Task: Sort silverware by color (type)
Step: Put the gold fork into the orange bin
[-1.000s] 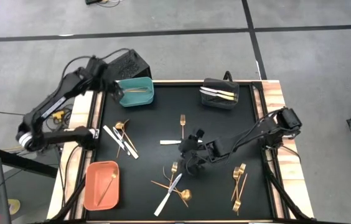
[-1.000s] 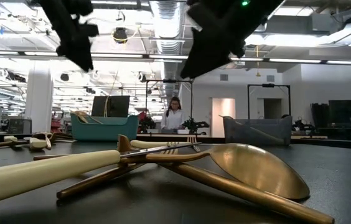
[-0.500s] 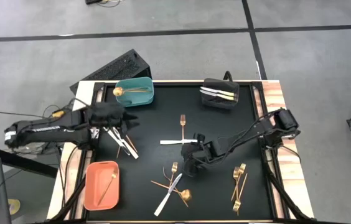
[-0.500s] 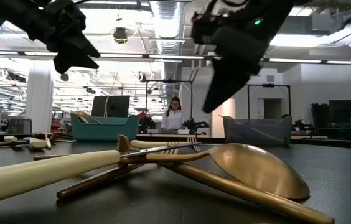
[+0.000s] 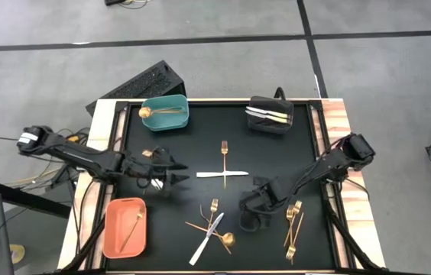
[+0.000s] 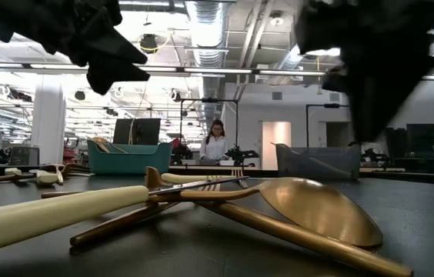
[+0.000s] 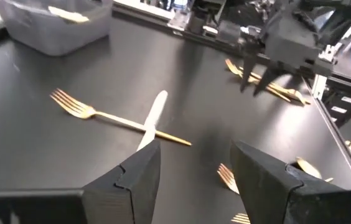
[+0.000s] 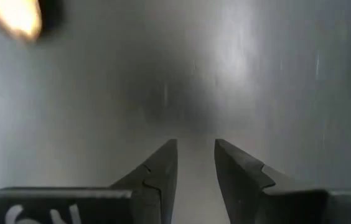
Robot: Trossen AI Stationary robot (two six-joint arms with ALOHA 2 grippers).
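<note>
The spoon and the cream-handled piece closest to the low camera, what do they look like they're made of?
The spoon looks like metal with a brushed gold finish: its bowl shows soft, hazy highlights rather than mirror reflections. The cream-handled piece has a matte, pale handle with no glare, probably plastic or a coated surface, though the look leaves that open.

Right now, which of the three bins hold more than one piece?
The black bin at the table's far right: two pale-handled pieces lie side by side in it. The teal bin also holds more than one gold piece; the orange bin holds a single gold piece.

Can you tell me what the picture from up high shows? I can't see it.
Two dark robot arms reach over a black table scattered with gold, copper and white silverware. A teal bin and black bin each hold a few pieces, and an orange bin holds one.
</note>
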